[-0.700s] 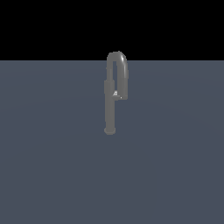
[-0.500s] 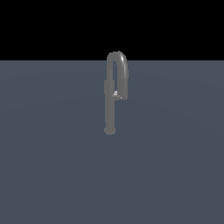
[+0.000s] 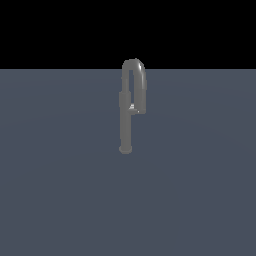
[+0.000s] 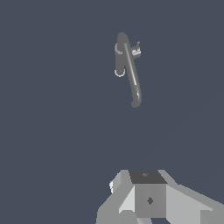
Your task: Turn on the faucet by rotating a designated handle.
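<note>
The faucet is a slim grey upright tube on a small round foot, with a gooseneck spout curving over towards the exterior view's right. The handle shows as a tiny pale stub at the column's thicker middle, between the column and the spout's end. Seen from above in the wrist view, the faucet has the handle sticking out sideways beside the spout. Only part of my gripper shows at the wrist picture's edge, well apart from the faucet. Its fingertips are in view. The gripper does not appear in the exterior view.
The faucet stands on a flat, plain blue-grey surface that fills both views, with black background above its far edge in the exterior view.
</note>
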`<state>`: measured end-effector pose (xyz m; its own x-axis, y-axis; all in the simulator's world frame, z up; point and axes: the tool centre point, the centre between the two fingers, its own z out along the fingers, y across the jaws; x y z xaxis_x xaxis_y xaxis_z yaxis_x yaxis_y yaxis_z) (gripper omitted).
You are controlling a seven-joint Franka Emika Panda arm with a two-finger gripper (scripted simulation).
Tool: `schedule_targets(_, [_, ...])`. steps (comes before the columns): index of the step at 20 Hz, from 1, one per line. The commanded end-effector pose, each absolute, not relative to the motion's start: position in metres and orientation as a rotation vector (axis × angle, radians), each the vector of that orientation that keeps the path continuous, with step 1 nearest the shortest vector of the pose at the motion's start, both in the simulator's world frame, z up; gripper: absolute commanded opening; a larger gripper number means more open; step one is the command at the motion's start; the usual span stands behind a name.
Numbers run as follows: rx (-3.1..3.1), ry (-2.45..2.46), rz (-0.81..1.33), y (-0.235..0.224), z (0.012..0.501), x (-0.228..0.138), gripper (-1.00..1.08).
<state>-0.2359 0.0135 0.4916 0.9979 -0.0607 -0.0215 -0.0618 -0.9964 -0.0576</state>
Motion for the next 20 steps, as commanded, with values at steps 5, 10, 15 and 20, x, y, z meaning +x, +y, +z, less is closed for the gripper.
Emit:
schedule_targets(5, [-3.019, 0.180, 0.137, 0.014, 0.488, -0.211, -1.00])
schedule_targets(10, [-2.946, 0.267, 0.245, 0.012, 0.483, -0.185, -1.00])
schedule_targets(15, [-2.862, 0.355, 0.355, 0.010, 0.476, -0.158, -1.00])
schedule_targets(20, [-2.769, 0.441, 0.463, 0.006, 0.466, -0.132, -1.00])
